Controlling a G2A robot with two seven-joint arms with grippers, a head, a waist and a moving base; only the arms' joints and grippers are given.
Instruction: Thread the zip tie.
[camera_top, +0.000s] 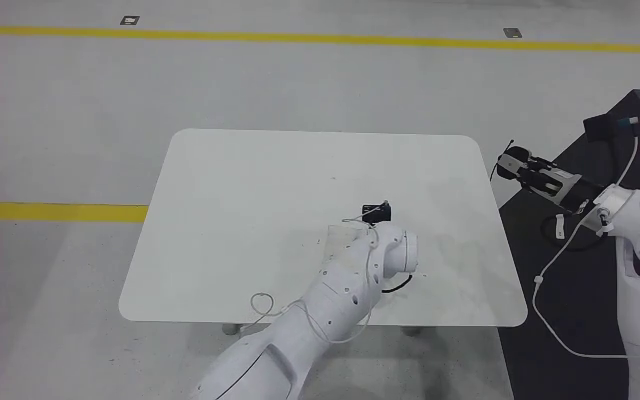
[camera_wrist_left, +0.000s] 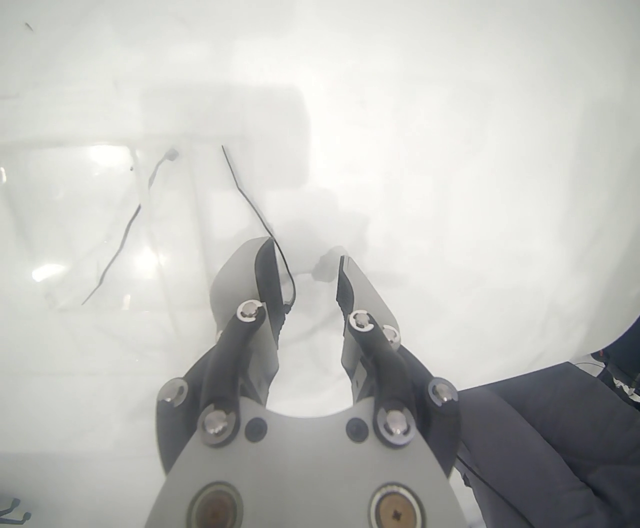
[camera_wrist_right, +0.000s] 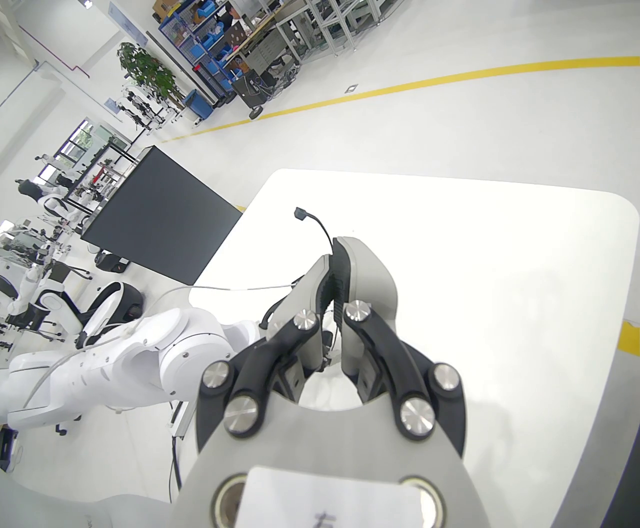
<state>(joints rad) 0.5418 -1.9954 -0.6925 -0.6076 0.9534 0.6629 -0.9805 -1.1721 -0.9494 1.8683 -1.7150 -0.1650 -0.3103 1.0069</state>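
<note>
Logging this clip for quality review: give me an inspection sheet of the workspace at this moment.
Surface: white rounded table.
Job's things: thin black plastic zip tie pinched in right gripper, head sticking out; second black zip tie beside a finger of the left gripper; grey zip tie in clear plastic tray.
Clutter: nothing seen.
Grippers: left open over table; right shut, at table's side.
Cables: white cable along left arm.
Surroundings: grey floor, yellow lines.

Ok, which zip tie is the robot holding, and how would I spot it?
Look just past the right edge of the white table, where the right claw hangs in the air. The black zip tie is pinched in it, its small square head poking out. The other ties lie loose by the open left claw.
</note>
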